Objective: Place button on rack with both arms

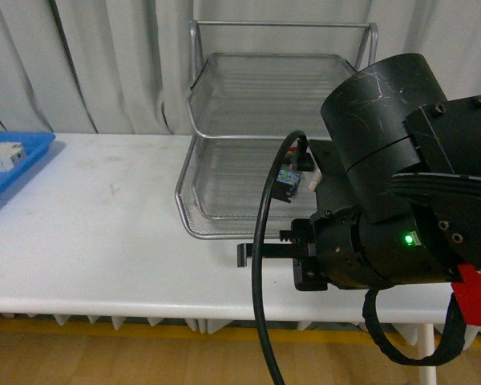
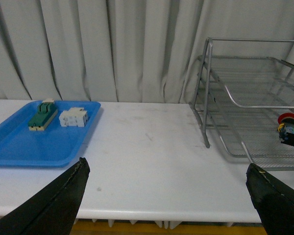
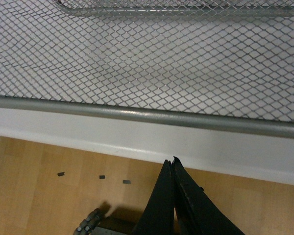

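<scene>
The left gripper (image 2: pixel 166 196) stood wide open and empty above the white table (image 2: pixel 147 156); the blue tray (image 2: pixel 19 147) lay off to one side of it, the button (image 2: pixel 289 129) well off to the other. The button, red round cap up on a dark blocky body, sat in the lowest tier of the silver wire-mesh rack (image 2: pixel 245 105); the right gripper (image 3: pixel 172 169), fingers pressed together on nothing, hung just outside the rack's tubular front rim, so the right arm (image 1: pixel 401 200) appeared nearer.
</scene>
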Robot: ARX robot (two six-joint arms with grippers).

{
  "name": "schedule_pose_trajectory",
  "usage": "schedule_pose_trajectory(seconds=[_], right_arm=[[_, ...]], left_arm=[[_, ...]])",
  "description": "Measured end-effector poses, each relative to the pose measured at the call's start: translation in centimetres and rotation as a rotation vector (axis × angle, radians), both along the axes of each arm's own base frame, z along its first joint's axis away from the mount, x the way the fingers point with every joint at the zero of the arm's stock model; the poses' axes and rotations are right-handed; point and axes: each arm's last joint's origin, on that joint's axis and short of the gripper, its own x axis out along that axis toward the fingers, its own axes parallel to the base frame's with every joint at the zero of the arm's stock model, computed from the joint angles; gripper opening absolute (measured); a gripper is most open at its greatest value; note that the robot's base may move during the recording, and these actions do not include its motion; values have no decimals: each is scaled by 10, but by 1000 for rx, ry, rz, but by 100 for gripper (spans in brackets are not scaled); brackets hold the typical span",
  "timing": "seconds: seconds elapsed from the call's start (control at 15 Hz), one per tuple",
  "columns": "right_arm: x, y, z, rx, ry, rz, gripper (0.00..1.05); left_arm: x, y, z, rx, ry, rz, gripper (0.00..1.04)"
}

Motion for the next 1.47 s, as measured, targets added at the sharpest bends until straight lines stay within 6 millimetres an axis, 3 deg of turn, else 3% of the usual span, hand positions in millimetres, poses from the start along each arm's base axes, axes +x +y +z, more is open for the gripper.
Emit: schedule_pose_trajectory(seconds=[0.4, 0.6, 0.8, 0.93, 1.27, 1.47], right_arm=[[39, -9, -6, -51, 20, -15, 2], [66, -12, 7, -32, -32, -25, 2], [85, -14, 8, -27, -38, -27, 2], [121, -38, -3, -55, -80, -93, 2], [131, -49, -7, -80, -150, -164, 2], [127, -53, -11, -74, -134, -188, 2]], left_arm=[[0, 0, 0, 0, 0, 0, 98], [0, 0, 0, 0, 0, 0, 98], [0, 0, 0, 0, 0, 0, 98], [0, 0, 0, 0, 0, 0, 98], [0, 0, 0, 0, 0, 0, 98], [0, 0, 0, 0, 0, 0, 98]])
